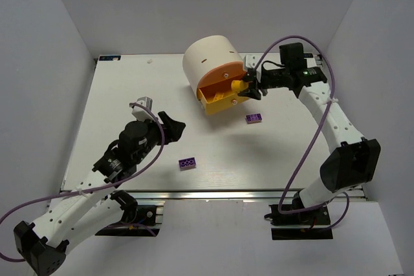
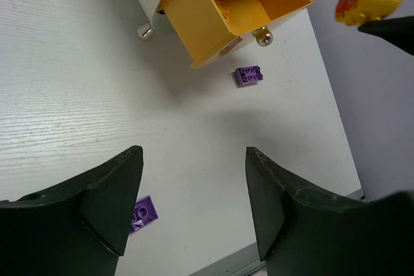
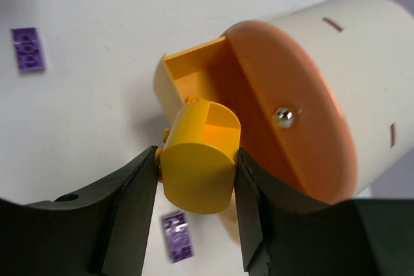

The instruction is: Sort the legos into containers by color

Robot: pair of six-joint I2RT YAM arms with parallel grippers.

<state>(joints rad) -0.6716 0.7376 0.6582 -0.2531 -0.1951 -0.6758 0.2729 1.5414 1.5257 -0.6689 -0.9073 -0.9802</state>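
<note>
Containers: cream cabinet (image 1: 208,56) at the far middle of the white table (image 1: 129,95); its peach-orange drawer (image 1: 225,74) is shut and its yellow drawer (image 1: 217,100) is pulled out.

Right gripper (image 1: 249,88): fingers clamped on a rounded yellow piece (image 3: 197,176), held close by the open yellow drawer.

Left gripper (image 2: 194,156): fingers apart and holding nothing, above the near left of the table.

Purple lego (image 1: 253,118): flat on the table, just in front of the open drawer.

Second purple lego (image 1: 188,163): near the left gripper, towards the near edge.
</note>
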